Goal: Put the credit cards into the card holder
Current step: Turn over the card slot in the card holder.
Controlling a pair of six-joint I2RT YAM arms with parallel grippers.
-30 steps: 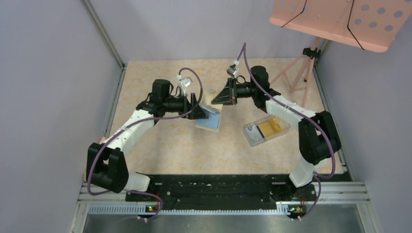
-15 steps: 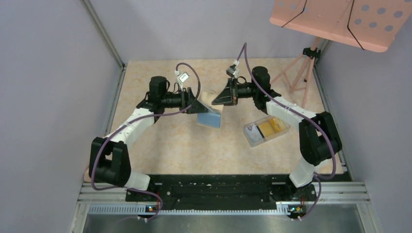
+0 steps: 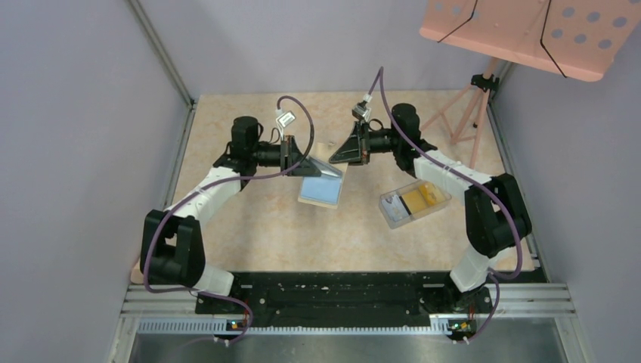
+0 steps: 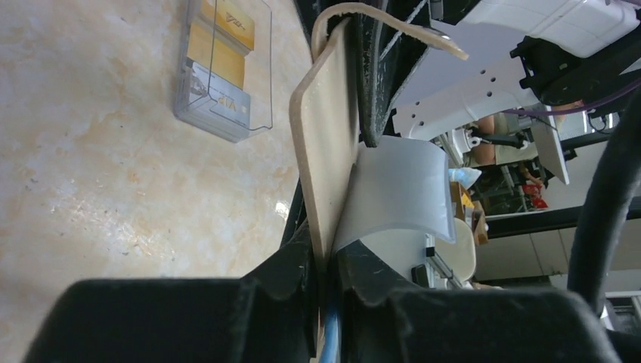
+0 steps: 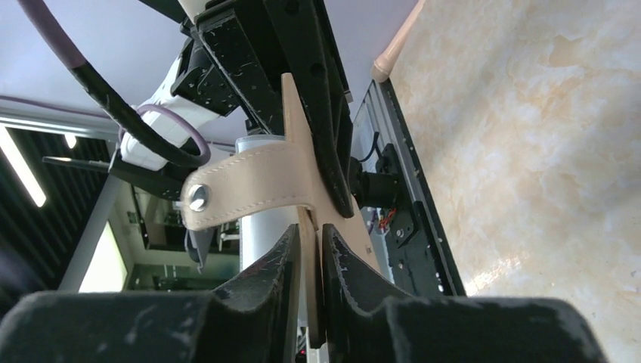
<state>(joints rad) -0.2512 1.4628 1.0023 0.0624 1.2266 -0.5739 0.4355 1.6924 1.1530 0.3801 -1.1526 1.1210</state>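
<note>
The beige-tan card holder (image 3: 320,187) hangs open above the table between both arms, its blue inner pockets facing up. My left gripper (image 3: 300,164) is shut on its tan panel (image 4: 326,144) and blue edge, seen close up at my left gripper (image 4: 326,255). My right gripper (image 3: 349,153) has the tan panel just below the snap strap (image 5: 253,181); its jaws are just starting to open around the leather at my right gripper (image 5: 310,236). The golden-yellow credit cards (image 3: 419,198) lie in a clear plastic box (image 3: 393,210) on the table to the right, also seen as credit cards (image 4: 225,41).
A pink perforated board (image 3: 529,30) on a tripod (image 3: 461,121) stands at the back right. Grey walls close in the table (image 3: 257,227) on the left, back and right. A black rail (image 3: 332,291) runs along the near edge.
My left gripper has moved in and closed on the card holder, whose blue side has swung lower and flatter. The right arm has stayed put.
</note>
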